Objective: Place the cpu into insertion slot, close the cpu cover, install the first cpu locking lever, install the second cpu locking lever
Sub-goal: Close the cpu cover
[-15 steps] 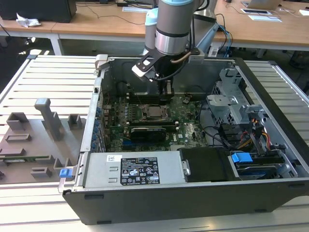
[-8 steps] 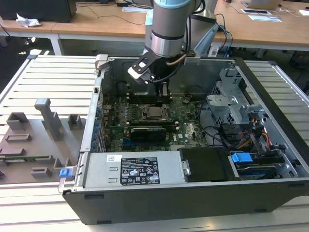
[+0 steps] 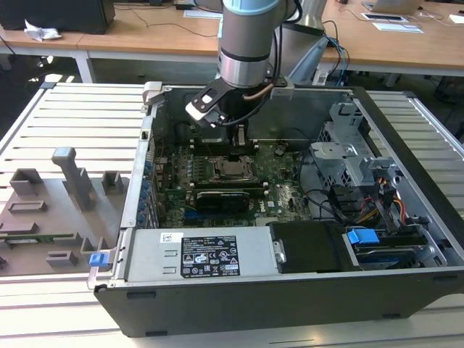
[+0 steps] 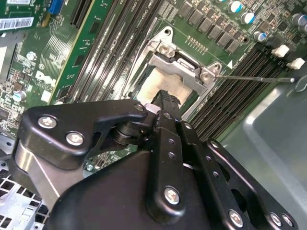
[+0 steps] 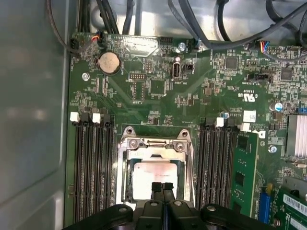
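First wrist view: the cpu [image 5: 156, 176] shows as a pale square lying flat in the insertion slot [image 5: 126, 184], in the middle of a green motherboard. The cpu cover [image 5: 156, 143], a silvery metal frame, lies down around it, so the chip shows through its window. The hand [image 5: 163, 187] hovers right over the chip's near edge. Its two black fingers are pressed together with nothing between them, probably to make one narrow tip for pushing rather than gripping.

In the second wrist view, a thin metal rod [image 4: 254, 77] juts from a corner of the cover across the memory slots [image 4: 240, 91]. It is likely a locking lever, and it looks unlatched.

Beyond the socket sit more memory slots and a round coin battery [image 5: 109, 62].

In the exterior view, the open computer case [image 3: 290, 301] lies on its side on a slatted tabletop [image 3: 72, 109], so the arm can reach straight down into it. A grey tray of holders [image 3: 65, 188] sits at the exterior view's left.

A white printed label [image 3: 210, 259] is stuck on the grey metal box at the case's near side. There is also white print on the board and a barcode sticker [image 4: 17, 23]. None of it is read out here.
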{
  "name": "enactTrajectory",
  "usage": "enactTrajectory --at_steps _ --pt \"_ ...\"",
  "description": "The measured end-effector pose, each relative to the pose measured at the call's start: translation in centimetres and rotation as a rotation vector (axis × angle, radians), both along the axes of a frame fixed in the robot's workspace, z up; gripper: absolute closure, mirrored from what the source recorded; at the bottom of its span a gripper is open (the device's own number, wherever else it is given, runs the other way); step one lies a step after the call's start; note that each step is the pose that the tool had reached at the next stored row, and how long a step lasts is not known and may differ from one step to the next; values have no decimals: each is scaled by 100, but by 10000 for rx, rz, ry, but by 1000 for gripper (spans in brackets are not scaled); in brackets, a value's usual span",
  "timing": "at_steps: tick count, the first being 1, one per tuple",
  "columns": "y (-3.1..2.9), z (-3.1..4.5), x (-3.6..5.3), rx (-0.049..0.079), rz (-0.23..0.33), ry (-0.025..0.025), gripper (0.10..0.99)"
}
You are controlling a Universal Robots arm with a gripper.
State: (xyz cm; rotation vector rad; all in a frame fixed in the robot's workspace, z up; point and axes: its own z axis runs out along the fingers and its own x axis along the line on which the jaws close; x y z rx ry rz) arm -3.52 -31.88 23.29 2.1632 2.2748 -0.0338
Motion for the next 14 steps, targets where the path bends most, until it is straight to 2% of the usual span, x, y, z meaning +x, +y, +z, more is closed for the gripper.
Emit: enactTrajectory --at_steps 6,10,14 --pt "0 -15 -113 2 0 0 980" --pt "0 -20 -150 1 0 0 980" --pt "0 -73 -178 1 0 0 980"
